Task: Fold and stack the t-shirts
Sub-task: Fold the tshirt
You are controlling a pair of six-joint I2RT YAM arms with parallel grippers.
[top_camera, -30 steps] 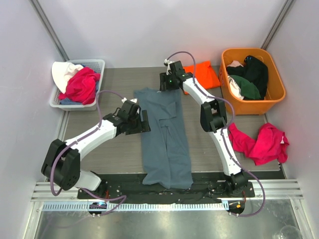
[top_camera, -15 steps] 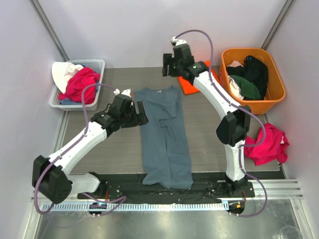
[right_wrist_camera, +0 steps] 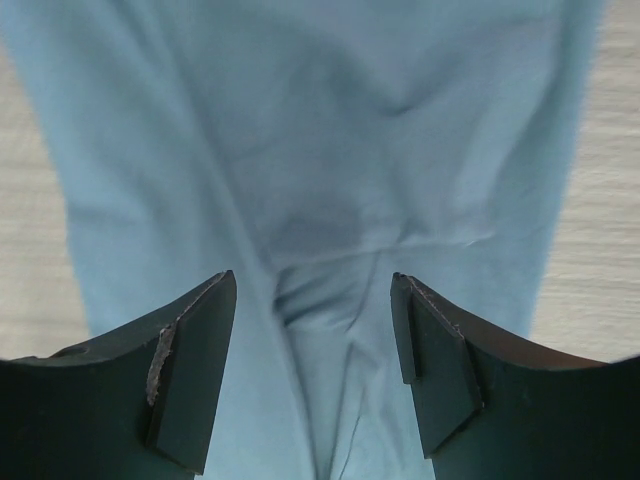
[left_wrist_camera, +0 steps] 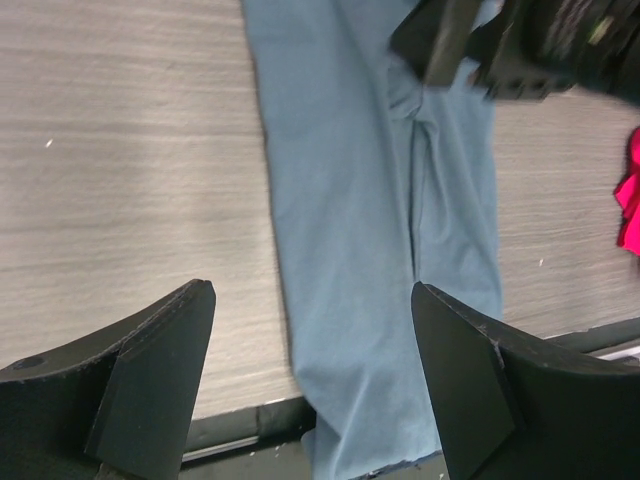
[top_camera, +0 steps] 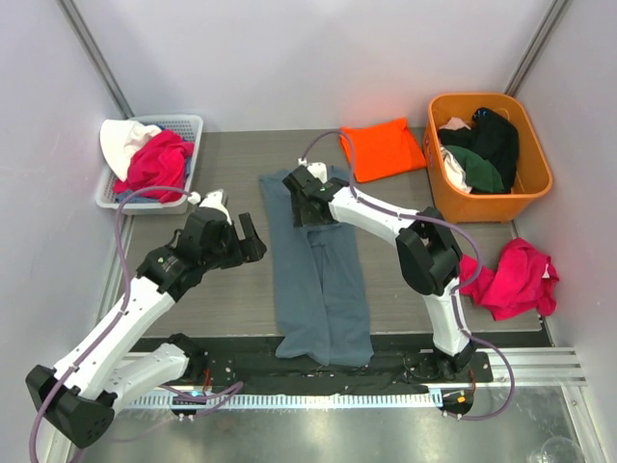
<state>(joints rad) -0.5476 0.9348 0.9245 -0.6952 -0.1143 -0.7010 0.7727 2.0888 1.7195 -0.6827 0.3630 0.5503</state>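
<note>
My right claw (top_camera: 310,207) hangs over the far part of the slate blue-grey t-shirt (top_camera: 320,285), its fingers spread apart with nothing between them. In the right wrist view the cloth fills the gap, and a puckered crease runs down the middle. I cannot tell whether my tips touch the fabric.

The shirt lies flat on the desk (top_camera: 222,294) as a long narrow strip, reaching from close to the far side to the near edge.

My left claw (top_camera: 253,241) is also spread wide and grips nothing. It hovers over bare desk just left of the shirt. In its wrist view the shirt's left edge passes between the fingers.

The bright orange t-shirt (top_camera: 383,148) lies folded at the far side, beside the orange tub (top_camera: 536,185) and well apart from both claws.
</note>
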